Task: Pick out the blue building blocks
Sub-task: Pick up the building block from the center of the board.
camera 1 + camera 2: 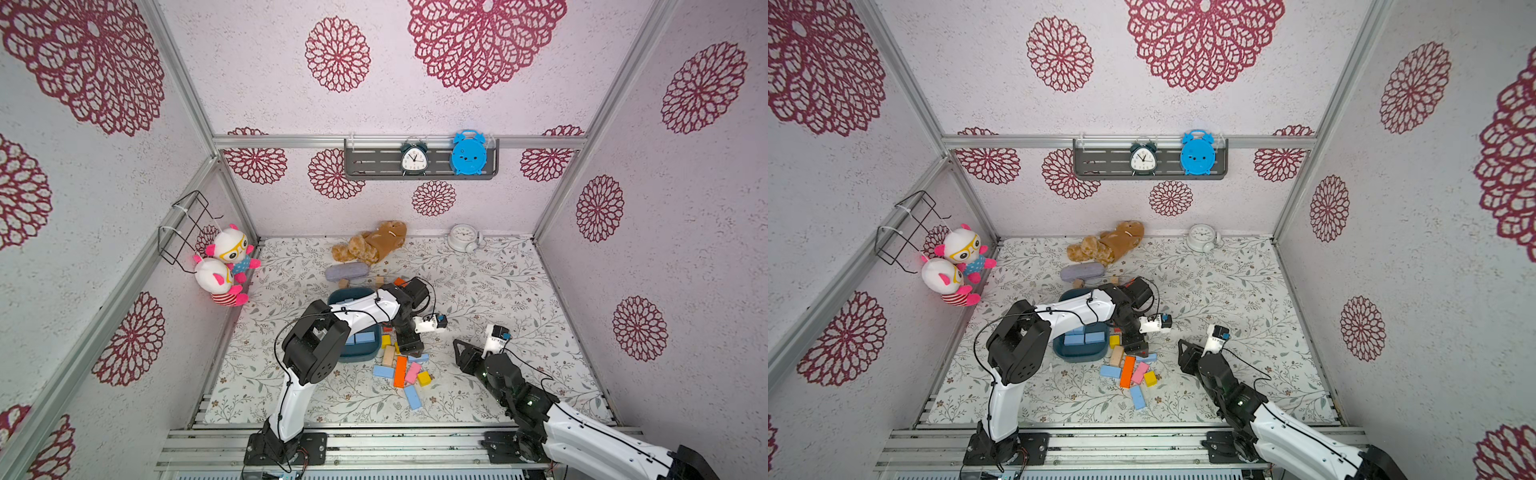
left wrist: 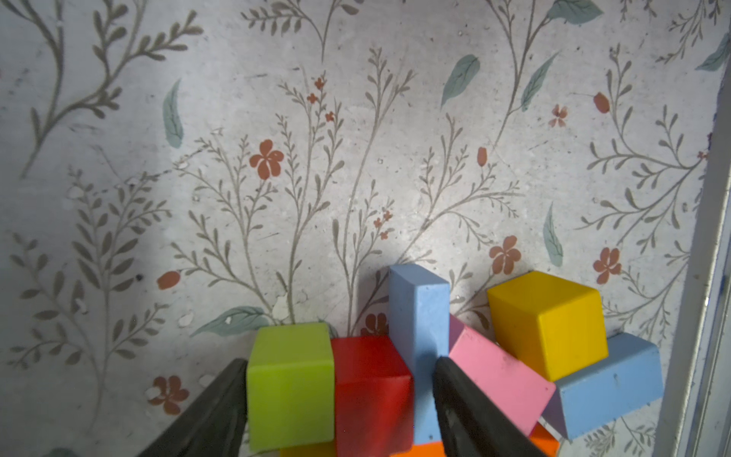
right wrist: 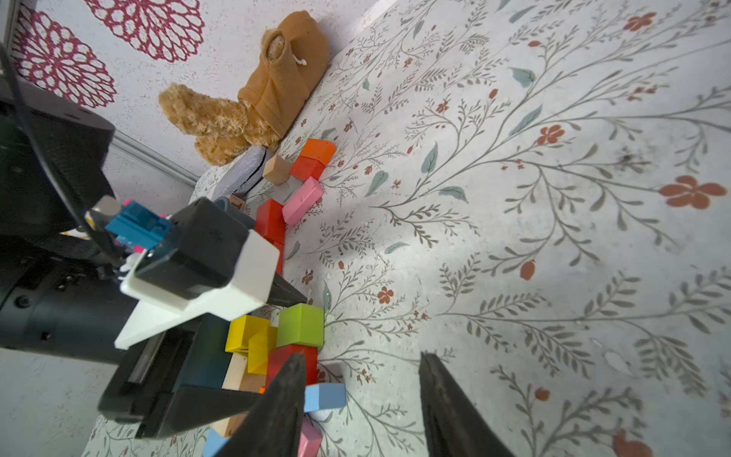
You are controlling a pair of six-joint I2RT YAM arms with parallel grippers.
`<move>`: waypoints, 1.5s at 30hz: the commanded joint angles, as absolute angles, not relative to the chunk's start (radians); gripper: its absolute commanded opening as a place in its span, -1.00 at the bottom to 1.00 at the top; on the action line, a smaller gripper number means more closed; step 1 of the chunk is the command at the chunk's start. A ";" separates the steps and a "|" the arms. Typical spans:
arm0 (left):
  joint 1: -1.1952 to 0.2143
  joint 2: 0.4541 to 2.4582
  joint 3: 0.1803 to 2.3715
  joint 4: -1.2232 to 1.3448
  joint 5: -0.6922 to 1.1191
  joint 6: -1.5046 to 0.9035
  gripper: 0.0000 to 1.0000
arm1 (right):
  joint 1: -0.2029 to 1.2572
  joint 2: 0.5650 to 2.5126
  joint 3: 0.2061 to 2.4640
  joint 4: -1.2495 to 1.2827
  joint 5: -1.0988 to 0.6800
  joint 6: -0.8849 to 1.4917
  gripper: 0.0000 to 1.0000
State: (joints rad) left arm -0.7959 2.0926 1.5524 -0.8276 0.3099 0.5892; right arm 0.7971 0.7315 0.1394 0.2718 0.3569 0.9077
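Note:
Several light-blue building blocks (image 1: 361, 337) lie in the dark teal tray (image 1: 357, 358), also in the other top view (image 1: 1084, 337). More blue blocks lie loose on the mat (image 1: 383, 371) (image 1: 412, 397). My left gripper (image 2: 340, 362) points down into the block pile (image 1: 409, 345). Its jaws are wide apart and straddle a green cube (image 2: 290, 383), a red cube (image 2: 370, 387) and an upright blue bar (image 2: 419, 308). Another blue block (image 2: 609, 383) lies beside a yellow cube. My right gripper (image 3: 364, 356) hovers open over bare mat (image 1: 459, 347), with a blue block (image 3: 324, 397) beside one finger.
Orange (image 1: 400, 371), pink (image 1: 412, 372), yellow (image 1: 424, 378) and tan (image 1: 388, 355) blocks are mixed into the pile. A brown plush (image 1: 374, 245), a grey pouch (image 1: 347, 272) and a white clock (image 1: 463, 237) lie at the back. More red, orange and pink blocks (image 3: 304, 194) sit behind the tray.

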 commanded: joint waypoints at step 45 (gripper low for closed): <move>-0.881 2.169 1.595 -0.839 0.301 0.732 -0.15 | 0.778 0.481 0.190 0.064 0.399 0.875 -0.05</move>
